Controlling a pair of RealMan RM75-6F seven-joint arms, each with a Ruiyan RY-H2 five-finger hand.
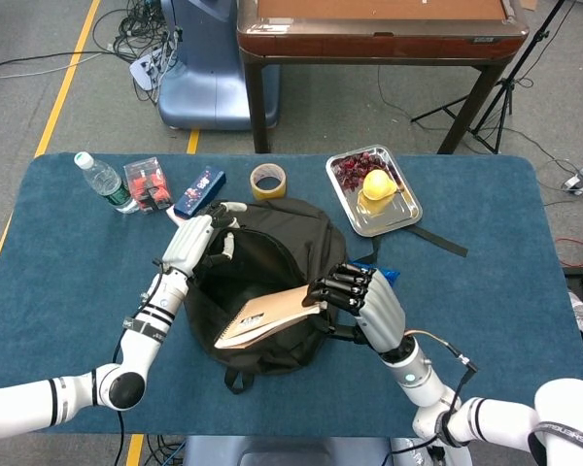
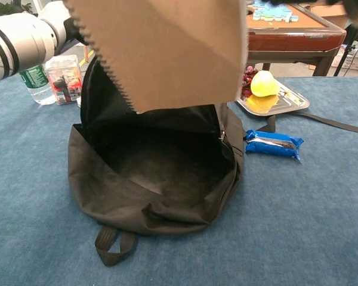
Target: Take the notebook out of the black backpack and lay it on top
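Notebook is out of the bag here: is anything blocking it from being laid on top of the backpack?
The left hand holds the backpack flap up, so the bag gapes open under the notebook that the right hand grips. Nothing else visible lies between them.

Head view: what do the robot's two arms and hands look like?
Both arms are white with black joint rings. The left hand and right hand have pale grey-white backs and black fingers. A thin cable loops beside the right wrist, where a small green light glows.
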